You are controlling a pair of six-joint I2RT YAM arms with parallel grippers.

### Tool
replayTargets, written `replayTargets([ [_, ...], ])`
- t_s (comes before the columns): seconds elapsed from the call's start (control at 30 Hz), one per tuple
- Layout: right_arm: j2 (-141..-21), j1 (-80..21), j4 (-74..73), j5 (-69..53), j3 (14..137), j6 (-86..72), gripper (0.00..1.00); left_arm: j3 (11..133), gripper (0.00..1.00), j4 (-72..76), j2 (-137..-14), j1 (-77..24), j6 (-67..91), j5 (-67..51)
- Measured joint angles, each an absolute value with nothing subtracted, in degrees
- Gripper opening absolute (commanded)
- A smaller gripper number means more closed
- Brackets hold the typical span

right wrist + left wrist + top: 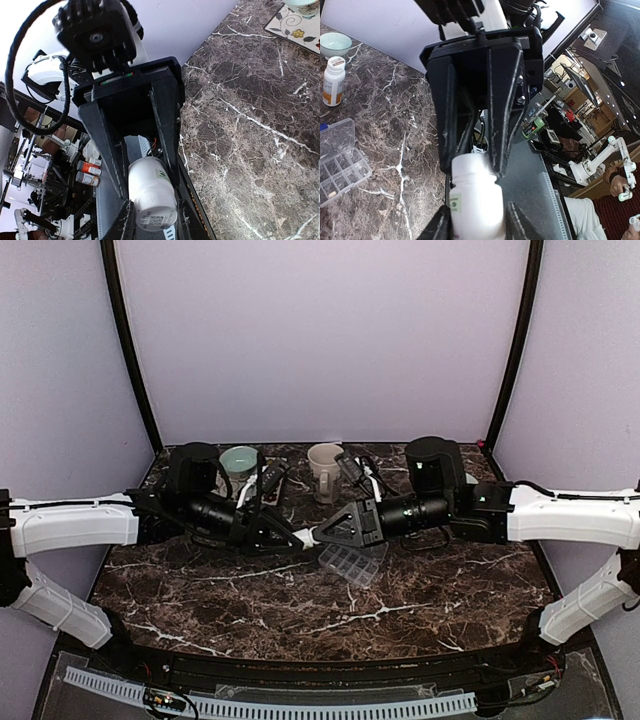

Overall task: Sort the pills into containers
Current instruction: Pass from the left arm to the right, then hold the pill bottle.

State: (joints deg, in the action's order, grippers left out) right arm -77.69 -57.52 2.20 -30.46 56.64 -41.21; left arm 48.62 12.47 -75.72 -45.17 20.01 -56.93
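**A:** What are the end effectors doing?

**B:** The left end effector (477, 217) is opening around a white bottle (472, 197) at the bottom centre of its wrist view. The right end effector (152, 217) is clamped on that same bottle from the opposite end. In the overhead view the two meet nose to nose at mid-frame, with the bottle bridging them.

**A:** Where is the pill-organizer tray from there?

**B:** The pill-organizer tray (350, 565) lies on the dark marbled worktop (200, 590). In the overhead view it sits just below and slightly right of the spot where the fingers meet, and neither end effector touches it. In the left wrist view it sits against the left edge, well to the left of the held bottle.

**A:** How does it look?

**B:** It is clear plastic and rectangular, with two rows of little square compartments. The lid seems to be folded back flat beside it, though the see-through plastic makes that hard to confirm.

**A:** And further out?

**B:** A capped bottle (333, 80) with an orange label stands upright in the upper left of the left wrist view. A pale green bowl (335, 44) sits just above it in the frame. In the overhead view a cream mug (325, 460) stands at the back of the worktop, above the joined end effectors. A floral mat (300, 27) shows in the upper right corner of the right wrist view.
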Motion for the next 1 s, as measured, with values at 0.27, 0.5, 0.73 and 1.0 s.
replayTargets([
  [0.27, -79.31, -57.54, 4.75, -31.09, 57.74, -41.63, 0.0, 48.62, 0.44, 12.32, -75.72, -47.16, 19.81, -55.92],
  [0.5, -79.53, -57.54, 5.17, -31.0, 57.89, -41.65, 0.0, 48.64, 0.46, 11.86, -75.55, -47.27, 19.05, -55.33],
  [0.73, -79.48, -57.52, 5.17, -30.35, 57.93, -41.1, 0.0, 49.43, 0.59, 7.38, -73.43, -47.92, 15.22, -51.79],
  [1.0, -79.48, -57.3, 4.6, -29.89, 58.13, -40.62, 0.0, 51.07, 0.61, 3.03, -72.99, -48.03, 12.16, -50.11],
])
